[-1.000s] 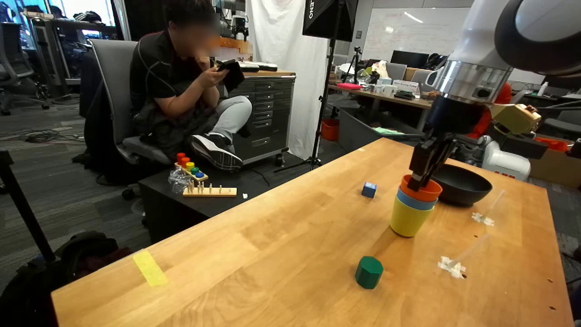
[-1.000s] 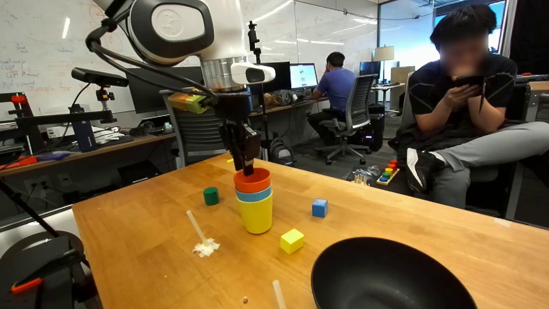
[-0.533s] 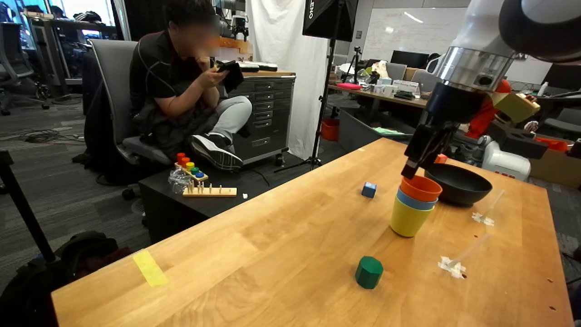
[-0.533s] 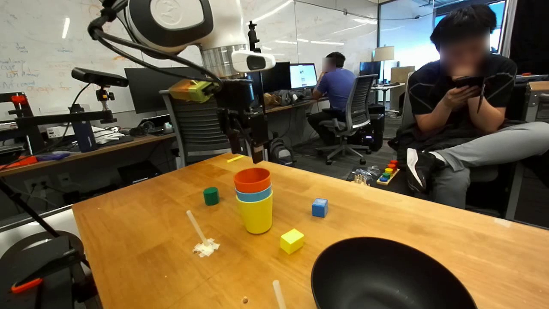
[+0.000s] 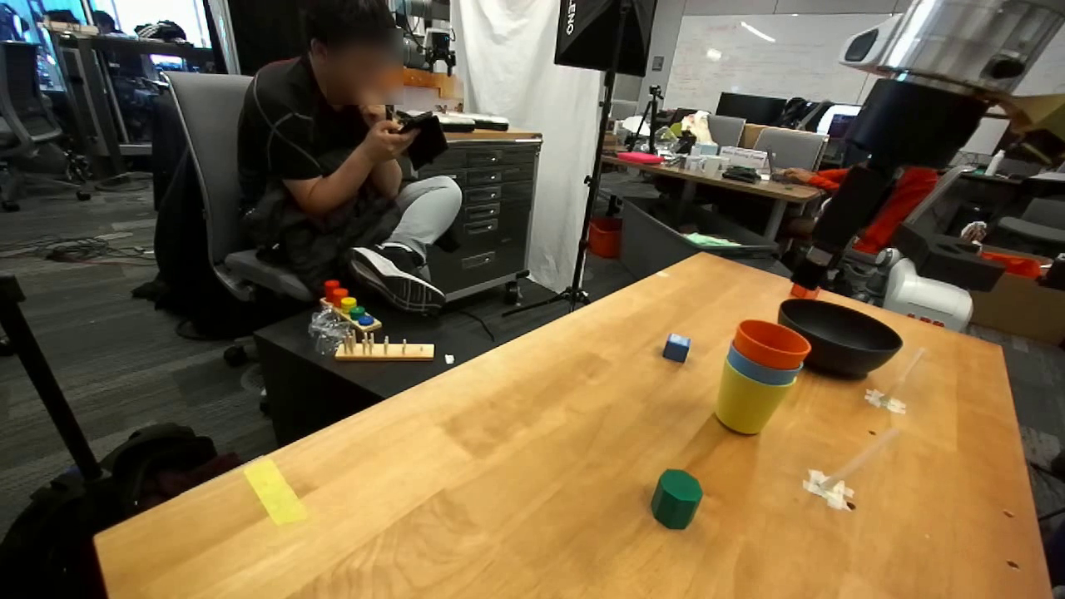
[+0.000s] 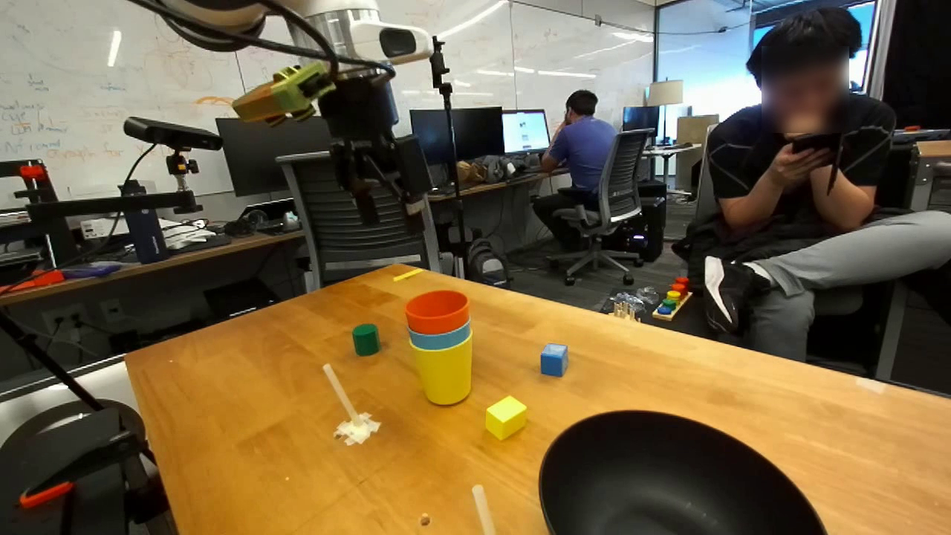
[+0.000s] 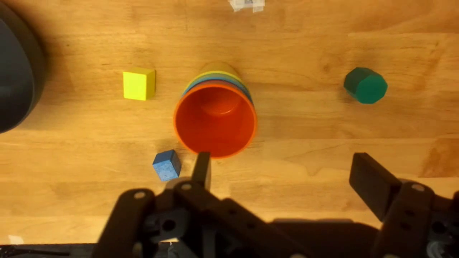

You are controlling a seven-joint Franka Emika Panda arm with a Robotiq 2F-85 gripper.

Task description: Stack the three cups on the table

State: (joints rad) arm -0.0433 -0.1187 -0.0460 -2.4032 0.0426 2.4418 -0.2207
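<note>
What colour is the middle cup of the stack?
Blue. The middle cup shows best in an exterior view, as a narrow band.

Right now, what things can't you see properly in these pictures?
Bottom of the light blue cup: hidden in every view by the yellow cup and orange cup.
Black bowl: cut off by the wrist view's left edge.
Face of the person in black: blurred in both exterior views.

Got dark grey carpet (image 5: 141,358) in here, a scribbled-on whiteboard (image 6: 82,89) catching streaks of light (image 6: 114,48), plus a white curtain (image 5: 532,100) hanging behind a chunky dark drawer cabinet (image 5: 499,237).
</note>
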